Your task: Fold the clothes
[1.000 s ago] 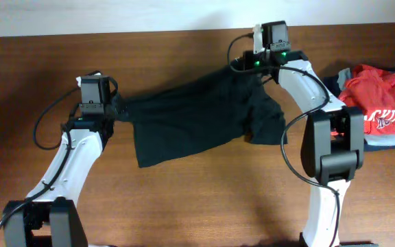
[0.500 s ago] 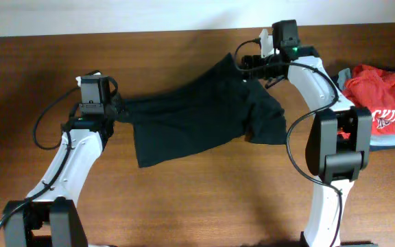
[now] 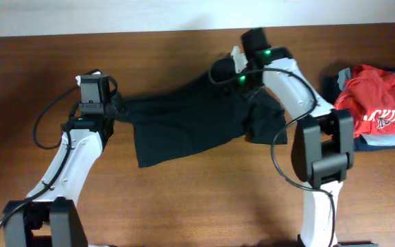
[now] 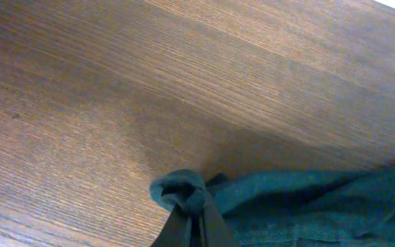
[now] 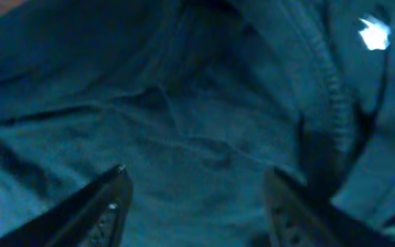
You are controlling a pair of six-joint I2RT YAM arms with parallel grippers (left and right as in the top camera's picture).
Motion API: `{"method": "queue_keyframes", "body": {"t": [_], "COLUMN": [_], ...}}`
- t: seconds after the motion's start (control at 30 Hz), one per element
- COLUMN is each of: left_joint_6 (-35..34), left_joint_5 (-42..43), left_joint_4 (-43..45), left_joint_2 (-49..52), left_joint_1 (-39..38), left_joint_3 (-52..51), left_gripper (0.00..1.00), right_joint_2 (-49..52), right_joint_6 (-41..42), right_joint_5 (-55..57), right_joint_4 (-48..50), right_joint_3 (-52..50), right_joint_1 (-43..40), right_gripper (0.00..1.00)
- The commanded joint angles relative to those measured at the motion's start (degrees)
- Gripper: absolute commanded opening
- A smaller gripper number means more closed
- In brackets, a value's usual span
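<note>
Your left pincer [image 3: 117,110] is clamped shut on a bunched corner of the black shirt [image 3: 190,123] at its 9 o'clock end; your right pincer [image 3: 223,68] has its fingers spread and grips nothing, poised over the far edge at about 1 o'clock, near a small white label [image 5: 374,31]; the shirt lies crumpled on the table [image 3: 184,206] between both arms, its long axis running from 9 o'clock toward 2 o'clock; the right arm is nearer that loose end, with cloth directly beneath its fingers, so the next grab looks to be its job.
</note>
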Motion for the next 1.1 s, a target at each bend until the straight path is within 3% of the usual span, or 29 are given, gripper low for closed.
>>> {"method": "queue_keyframes", "body": {"t": [0.0, 0.13, 0.33, 1.07], "left_joint_6": [-0.83, -0.83, -0.81, -0.81], "left_joint_5": [-0.59, -0.37, -0.42, -0.44], "left_joint_4": [0.15, 0.11, -0.55, -0.7], "left_joint_2": [0.35, 0.35, 0.35, 0.35], "left_joint_1": [0.2, 0.2, 0.22, 0.22], "left_joint_3": [-0.48, -0.48, -0.48, -0.48], "left_gripper": [0.01, 0.01, 0.01, 0.01], "right_joint_2": [-0.96, -0.81, 0.5, 4.17], "right_joint_6": [12.68, 24.09, 30.23, 31.39], "right_joint_5": [8.48, 14.82, 15.21, 15.15], "right_joint_4": [0.07, 0.85, 1.16, 6.16], "right_joint_3": [-1.03, -1.03, -1.2, -4.63], "right_joint_1": [2.93, 4.66, 4.55, 2.69], "right_gripper": [0.56, 0.57, 0.57, 0.49]}}
